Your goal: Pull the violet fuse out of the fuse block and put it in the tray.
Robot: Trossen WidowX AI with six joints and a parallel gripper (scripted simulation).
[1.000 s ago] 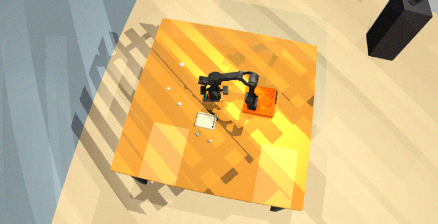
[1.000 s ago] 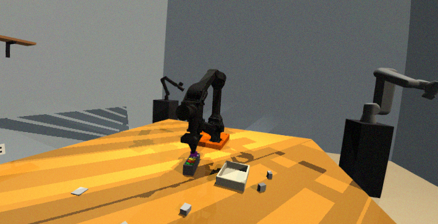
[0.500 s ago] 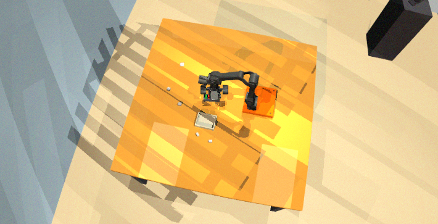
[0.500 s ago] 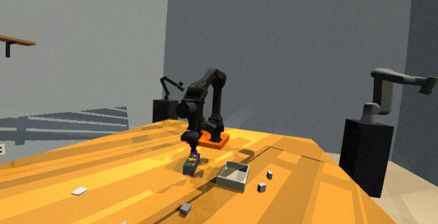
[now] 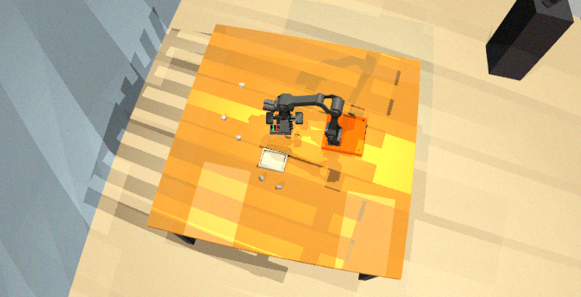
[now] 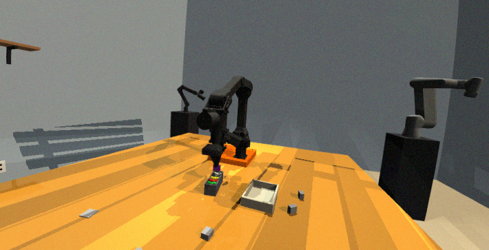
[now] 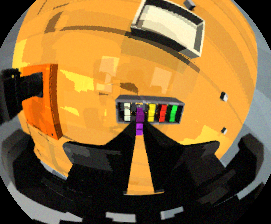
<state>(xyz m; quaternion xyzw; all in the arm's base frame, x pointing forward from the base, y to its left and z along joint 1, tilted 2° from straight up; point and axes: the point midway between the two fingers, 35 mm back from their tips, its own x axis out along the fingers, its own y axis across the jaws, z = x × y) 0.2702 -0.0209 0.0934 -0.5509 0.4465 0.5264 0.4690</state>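
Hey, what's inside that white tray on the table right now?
The shallow white rectangular tray shows only its pale bare floor. The small violet fuse is clamped in the tool above the dark fuse block. No part of the tray's floor is covered.
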